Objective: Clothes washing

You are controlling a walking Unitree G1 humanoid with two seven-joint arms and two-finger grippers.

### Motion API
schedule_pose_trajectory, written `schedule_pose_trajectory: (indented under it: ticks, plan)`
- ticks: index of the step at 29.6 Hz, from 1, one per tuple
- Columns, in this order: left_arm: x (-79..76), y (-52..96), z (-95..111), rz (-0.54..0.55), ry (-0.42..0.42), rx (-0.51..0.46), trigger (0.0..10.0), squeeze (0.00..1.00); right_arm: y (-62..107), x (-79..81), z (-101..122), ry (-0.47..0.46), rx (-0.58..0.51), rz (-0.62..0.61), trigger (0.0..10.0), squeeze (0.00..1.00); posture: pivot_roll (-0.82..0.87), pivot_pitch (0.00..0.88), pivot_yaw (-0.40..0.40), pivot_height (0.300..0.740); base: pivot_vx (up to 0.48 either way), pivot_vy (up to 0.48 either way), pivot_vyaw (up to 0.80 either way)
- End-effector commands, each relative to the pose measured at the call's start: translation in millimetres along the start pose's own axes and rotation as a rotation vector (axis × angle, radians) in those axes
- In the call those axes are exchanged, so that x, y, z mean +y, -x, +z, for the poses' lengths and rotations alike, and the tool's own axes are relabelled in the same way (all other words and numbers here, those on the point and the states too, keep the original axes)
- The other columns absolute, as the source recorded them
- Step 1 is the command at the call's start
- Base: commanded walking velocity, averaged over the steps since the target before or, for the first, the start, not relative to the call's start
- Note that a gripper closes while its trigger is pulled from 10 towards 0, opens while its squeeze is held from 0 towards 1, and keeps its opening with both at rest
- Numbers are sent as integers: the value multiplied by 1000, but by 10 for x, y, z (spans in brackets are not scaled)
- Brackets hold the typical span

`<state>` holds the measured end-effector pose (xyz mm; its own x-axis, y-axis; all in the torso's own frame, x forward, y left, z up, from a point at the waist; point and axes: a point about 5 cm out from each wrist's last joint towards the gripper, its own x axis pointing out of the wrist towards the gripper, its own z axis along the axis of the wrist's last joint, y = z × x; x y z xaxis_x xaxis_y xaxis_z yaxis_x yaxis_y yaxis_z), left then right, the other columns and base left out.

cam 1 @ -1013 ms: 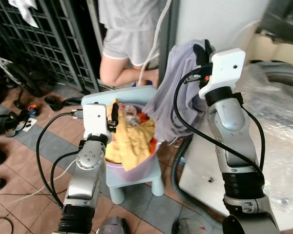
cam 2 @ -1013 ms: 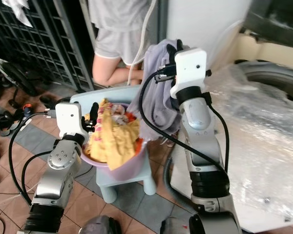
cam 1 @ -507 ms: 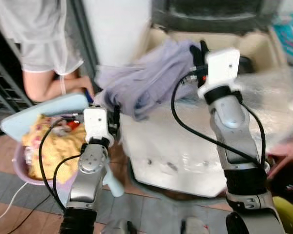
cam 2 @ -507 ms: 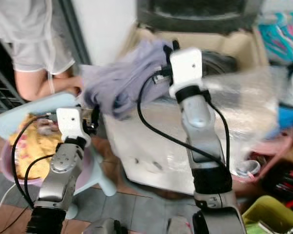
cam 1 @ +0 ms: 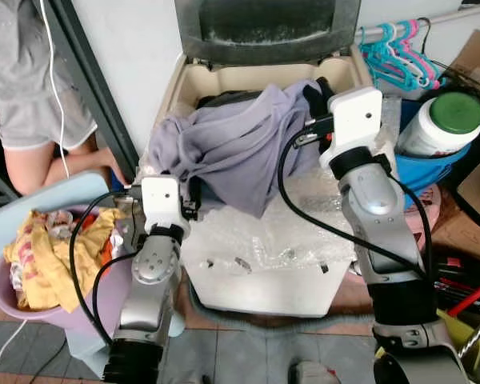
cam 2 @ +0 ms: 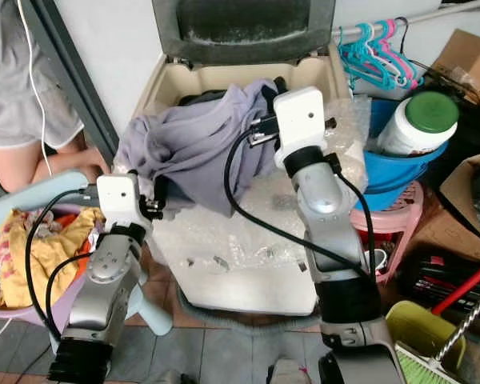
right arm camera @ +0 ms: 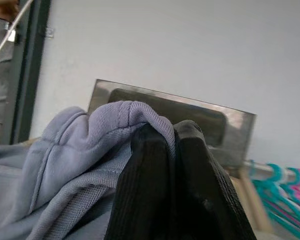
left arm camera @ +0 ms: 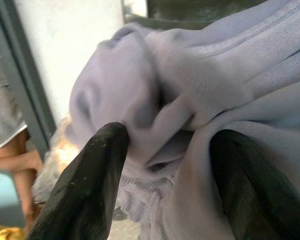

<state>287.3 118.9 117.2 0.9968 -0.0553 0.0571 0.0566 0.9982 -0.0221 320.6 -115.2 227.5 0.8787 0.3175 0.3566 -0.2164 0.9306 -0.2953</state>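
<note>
Right tool [right arm camera: 174, 150] is clamped tight on a fold of the grey garment [cam 1: 232, 148], held high over the open washer [cam 1: 256, 264]; the cloth bunches right at its fingertips [right arm camera: 150, 145] and drapes down and toward the robot's left across the washer top. Left tool [left arm camera: 167, 150] has its fingers [left arm camera: 97, 155] spread apart, with the garment's lower left edge bulging into the gap between them; can't tell from the wrist view whether the cloth actually touches both fingers, so no grip there. Washer lid [cam 1: 264, 28] stands up at the back, tub opening behind the garment, bubble wrap over the front panel. Left of the washer: purple basket [cam 1: 60, 308] of yellow and red laundry [cam 1: 48, 252] on a pale blue stool [cam 1: 32, 212], well apart from both tools. A person [cam 1: 32, 96] in grey shorts is behind it. Right of the washer: blue tub [cam 1: 440, 168] with a green-capped white bottle [cam 1: 436, 124], teal and pink hangers [cam 1: 400, 56] above. Versus 1 s ago: view has swung from basket to washer, so the camera turned; garment was hanging beside the basket from the right tool then, now it's spread over the washer, same grip, and the left tool has come up to its edge.
</note>
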Motion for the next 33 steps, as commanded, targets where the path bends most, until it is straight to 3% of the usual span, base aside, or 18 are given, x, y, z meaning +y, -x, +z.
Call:
schedule_pose_trajectory:
  ticks: [1, 9, 13, 20, 22, 25, 29, 30, 33]
  plan:
    - [3, -11, 80, -5, 3, -33, 10000, 0, -20, -3, 111, -9, -47, 16, 10000, 0, -106, 0, 106, 740, 405, 0, 0]
    - [-23, 10, 49, -8, 12, -21, 10000, 0, -164, 91, 251, 56, -120, 188, 10000, 0, -108, 0, 108, 740, 400, 0, 0]
    - [-51, 0, 50, -19, 17, -19, 10000, 0, -412, 190, 456, 115, -212, 295, 10000, 0, -110, 0, 110, 740, 387, 0, 213]
    - [-67, 54, 22, -10, 27, -12, 10000, 0, -747, 254, 820, 96, -328, 347, 10000, 0, -91, 0, 100, 740, 238, 237, 645]
    - [-77, 55, 23, -13, 26, -13, 10000, 0, -824, 192, 913, 81, -351, 338, 10000, 0, -87, 0, 98, 740, 0, 0, 575]
    - [-80, 39, 34, -15, 24, -15, 10000, 0, -1007, -25, 1173, 145, -416, 271, 10000, 0, -87, 0, 96, 740, 0, 0, 558]
    - [-76, 36, 34, -11, 23, -15, 10000, 0, -1120, -390, 1439, 117, -478, 54, 10000, 0, -82, 0, 93, 740, 0, 0, 534]
    - [-78, 43, 37, -11, 23, -17, 10000, 0, -1122, -577, 1508, 129, -498, -72, 10000, 0, -82, 0, 92, 740, 0, 0, 456]
    - [-80, 45, 31, 0, 22, -11, 10000, 0, -1101, -648, 1378, 155, -467, -126, 10000, 0, -82, 0, 92, 740, 0, 0, 152]
